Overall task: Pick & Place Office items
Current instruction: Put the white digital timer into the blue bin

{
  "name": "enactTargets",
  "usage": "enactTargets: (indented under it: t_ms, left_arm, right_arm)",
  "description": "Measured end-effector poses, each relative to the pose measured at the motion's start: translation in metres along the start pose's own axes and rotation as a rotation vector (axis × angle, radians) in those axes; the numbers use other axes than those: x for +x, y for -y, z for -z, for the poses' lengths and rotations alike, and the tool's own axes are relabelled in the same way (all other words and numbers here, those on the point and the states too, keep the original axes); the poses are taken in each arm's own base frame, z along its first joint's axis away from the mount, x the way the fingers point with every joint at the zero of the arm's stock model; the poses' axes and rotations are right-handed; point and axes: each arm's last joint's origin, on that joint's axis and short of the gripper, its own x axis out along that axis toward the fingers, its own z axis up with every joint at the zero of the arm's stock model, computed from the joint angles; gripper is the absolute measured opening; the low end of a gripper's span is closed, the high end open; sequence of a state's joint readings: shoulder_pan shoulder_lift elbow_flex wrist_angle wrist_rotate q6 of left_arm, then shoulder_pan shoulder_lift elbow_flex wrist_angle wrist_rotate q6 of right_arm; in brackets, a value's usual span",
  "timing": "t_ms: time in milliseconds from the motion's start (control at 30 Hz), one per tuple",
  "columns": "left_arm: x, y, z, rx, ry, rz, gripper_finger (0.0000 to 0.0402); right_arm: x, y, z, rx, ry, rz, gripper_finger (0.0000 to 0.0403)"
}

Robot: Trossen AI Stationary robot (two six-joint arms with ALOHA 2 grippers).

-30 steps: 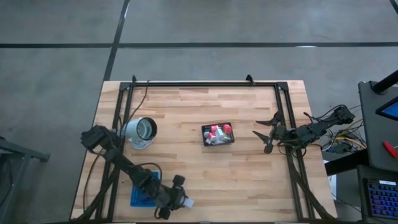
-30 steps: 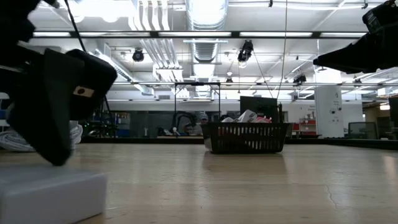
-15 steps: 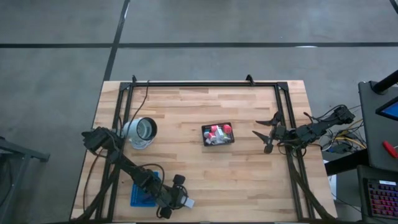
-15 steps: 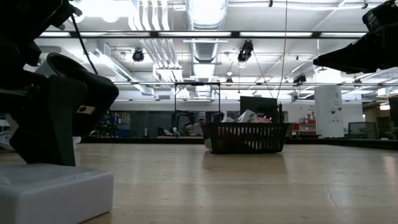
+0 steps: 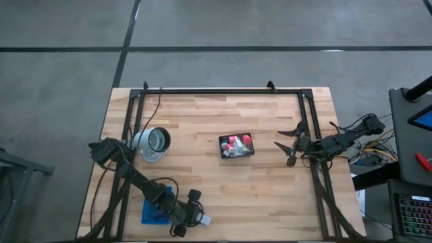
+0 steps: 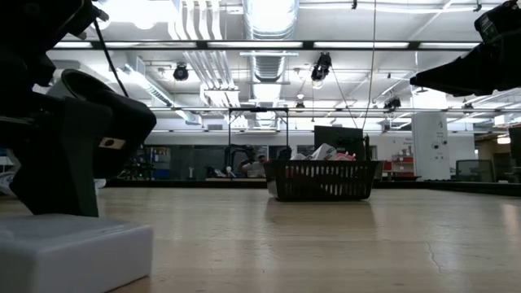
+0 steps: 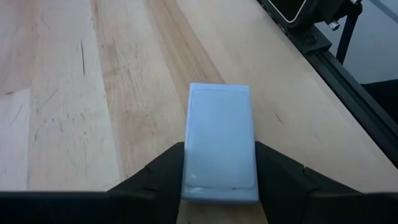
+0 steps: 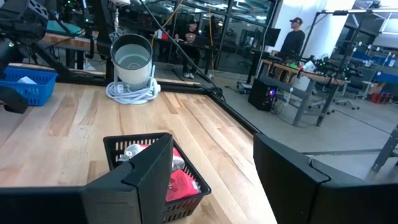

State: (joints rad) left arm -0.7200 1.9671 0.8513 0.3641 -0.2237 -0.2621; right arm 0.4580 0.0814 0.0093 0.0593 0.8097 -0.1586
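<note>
Wooden desk (image 5: 270,135) on a black frame, seen from above. Left gripper (image 7: 219,186) works at the near edge beside a blue tray (image 5: 152,214); its fingers (image 7: 160,175) straddle a pale blue-white block (image 7: 219,148) lying flat on the desk, and whether they pinch it cannot be told. Right gripper (image 5: 289,150) waits at the right side, fingers (image 8: 149,168) spread. Mid-desk, a black mesh basket (image 5: 236,146) holds red, pink and white office items (image 5: 233,144). A large pale lamp-like cylinder with a white cord stands to its left.
</note>
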Motion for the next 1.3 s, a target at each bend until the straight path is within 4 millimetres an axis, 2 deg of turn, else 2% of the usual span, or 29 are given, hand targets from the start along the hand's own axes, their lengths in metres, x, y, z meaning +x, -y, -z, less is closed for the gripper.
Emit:
enactTargets:
  t_ms: [133, 800, 1000, 1300]
  left_arm:
    - [0.0, 0.0, 0.0, 0.0, 0.001, 0.0, 0.0156]
    - [-0.005, 0.0, -0.003, -0.001, 0.003, 0.01, 0.0168]
    - [-0.026, -0.001, -0.02, -0.005, 0.024, 0.008, 0.016]
    - [-0.073, -0.005, -0.04, -0.101, 0.008, -0.049, 0.0171]
  right_arm:
    - [0.0, 0.0, 0.0, 0.001, 0.0, 0.0, 0.0217]
    - [0.0, 0.0, 0.0, 0.0, 0.0, 0.0, 0.0217]
    - [0.0, 0.0, 0.0, -0.001, 0.0, 0.0, 0.0217]
    - [0.0, 0.0, 0.0, 0.001, 0.0, 0.0, 0.0217]
